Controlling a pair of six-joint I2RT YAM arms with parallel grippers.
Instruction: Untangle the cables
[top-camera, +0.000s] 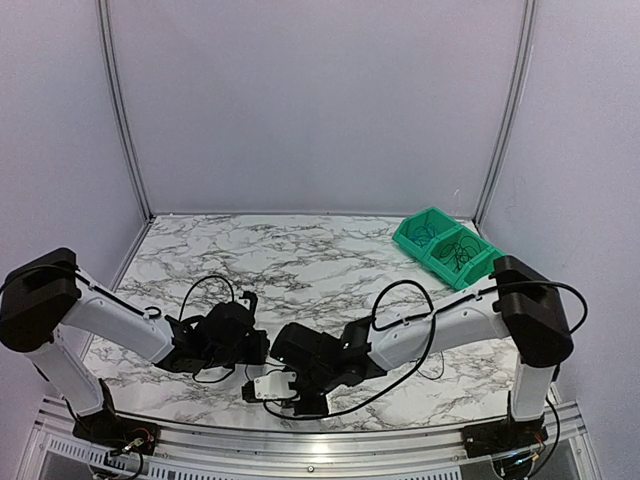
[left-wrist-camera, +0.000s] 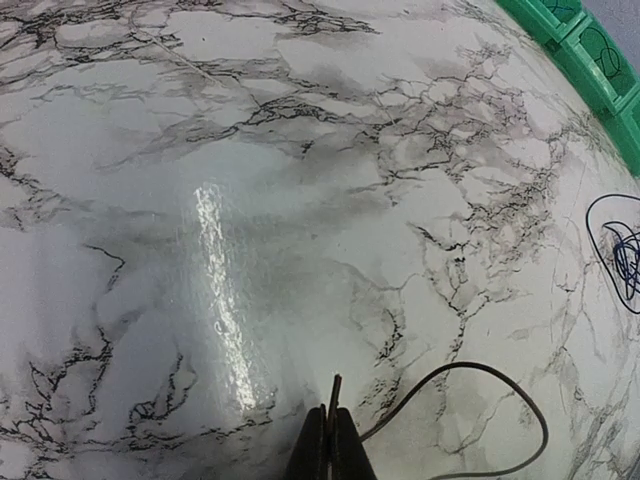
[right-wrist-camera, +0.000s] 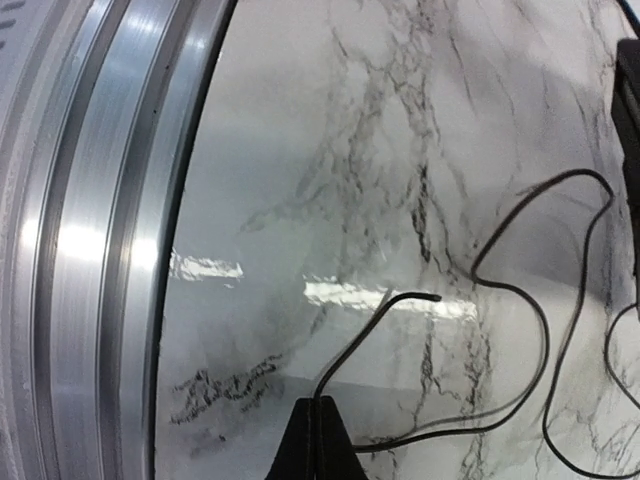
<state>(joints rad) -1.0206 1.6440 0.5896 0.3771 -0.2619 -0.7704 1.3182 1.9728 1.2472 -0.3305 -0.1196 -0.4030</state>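
Pale walls enclose a marble-patterned tabletop (top-camera: 300, 250), with a green bin (top-camera: 410, 238) at its far right corner; thin cables lie in the bin's compartments. Both arms reach inward and meet low over the near centre, close to the metal rail (right-wrist-camera: 100, 250) at the front edge.

The left pincer (left-wrist-camera: 330, 440) is closed on a thin black cable (left-wrist-camera: 480, 368). A short stub pokes up past the tips, and the rest loops away to the right over the marble. The right pincer (right-wrist-camera: 315, 435) is also closed, pinching a black strand (right-wrist-camera: 370, 325) just short of its cut end, which sticks up and bends right. I cannot tell whether the two pincers hold one wire or two.

A small tangle (left-wrist-camera: 625, 255) of black loops around a blue coil lies on the marble well to the right of the left pincer, at the edge of its view.

The step in hand looks like a two-handed grip on a wire, ready for separating. The next move probably calls for drawing the pincers slowly apart, keeping the thin wire from slipping out, and watching for any loop that tightens into a knot.
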